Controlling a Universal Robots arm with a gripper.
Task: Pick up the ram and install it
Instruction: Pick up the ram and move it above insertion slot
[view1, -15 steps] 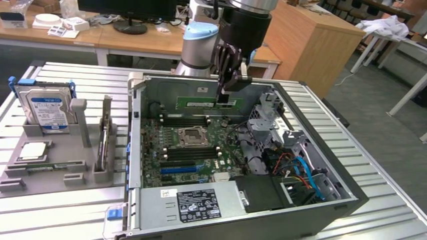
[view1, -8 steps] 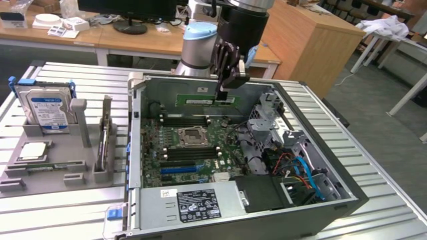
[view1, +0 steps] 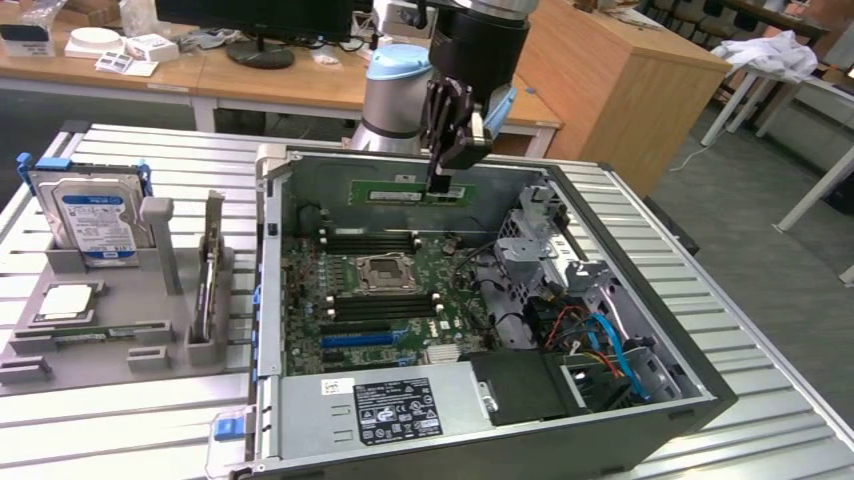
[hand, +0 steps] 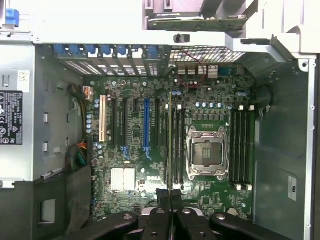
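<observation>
The ram (view1: 408, 192) is a long green stick with a white label strip, and my gripper (view1: 445, 186) is shut on its end nearer the exterior view's right. It hangs level above the open computer case, over the far part of the motherboard (view1: 350, 300). In the wrist view the ram (hand: 170, 140) appears edge-on as a thin line running out from my gripper (hand: 170, 197), over the black memory slots (hand: 177, 145) next to the empty processor socket (hand: 206, 152). More black slots (hand: 241, 147) lie on the socket's other side.
The case wall (view1: 274, 260) and a drive cage (view1: 545, 235) with cables (view1: 601, 340) ring the board; a power supply (view1: 387, 408) sits at the near end. On the exterior view's left, a grey fixture (view1: 94, 345) holds a hard drive (view1: 96, 215), a silver chip (view1: 67, 300) and an upright card (view1: 211, 265).
</observation>
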